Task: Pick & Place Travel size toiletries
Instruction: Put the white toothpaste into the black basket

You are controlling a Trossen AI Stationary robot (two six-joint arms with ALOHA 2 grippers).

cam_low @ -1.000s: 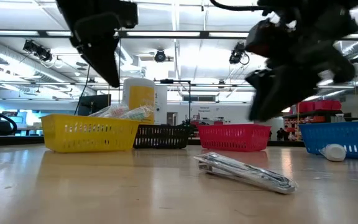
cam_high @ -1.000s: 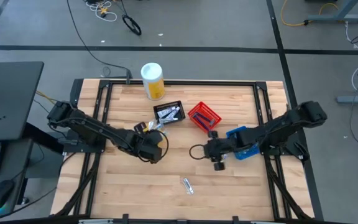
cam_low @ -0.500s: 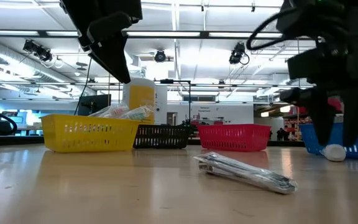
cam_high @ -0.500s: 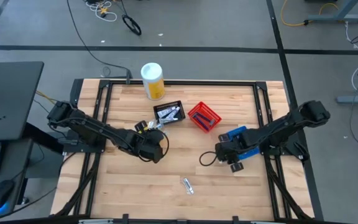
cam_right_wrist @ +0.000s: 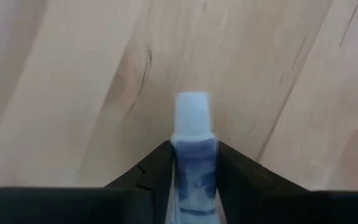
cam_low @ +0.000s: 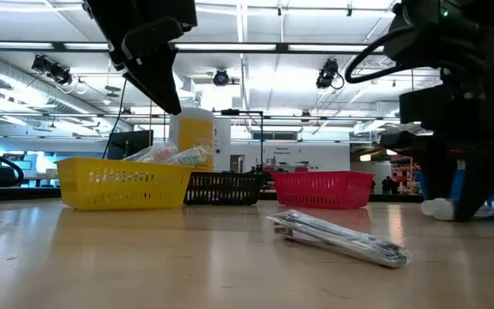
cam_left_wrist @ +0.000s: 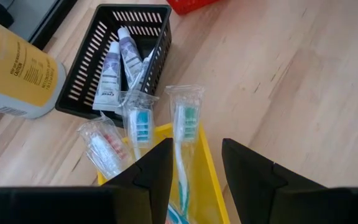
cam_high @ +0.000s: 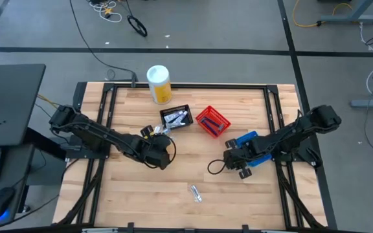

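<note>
- The right claw (cam_right_wrist: 193,163) clenches a small blue tube (cam_right_wrist: 192,149) with a white cap, low over the bare counter (cam_high: 173,207) just beside the blue basket (cam_high: 246,138).
- The left claw (cam_left_wrist: 195,158) is released, fingers apart, hovering above the yellow basket (cam_left_wrist: 211,186), which holds wrapped toothbrushes (cam_left_wrist: 184,121).
- The black basket (cam_left_wrist: 86,71) holds white tubes (cam_left_wrist: 109,74); the canister (cam_left_wrist: 14,71) stands just beside it.
- The red basket (cam_high: 212,122) sits between the black and blue ones.
- A clear-wrapped packet (cam_low: 337,236) lies alone on the counter, near the front edge, well apart from the baskets.
</note>
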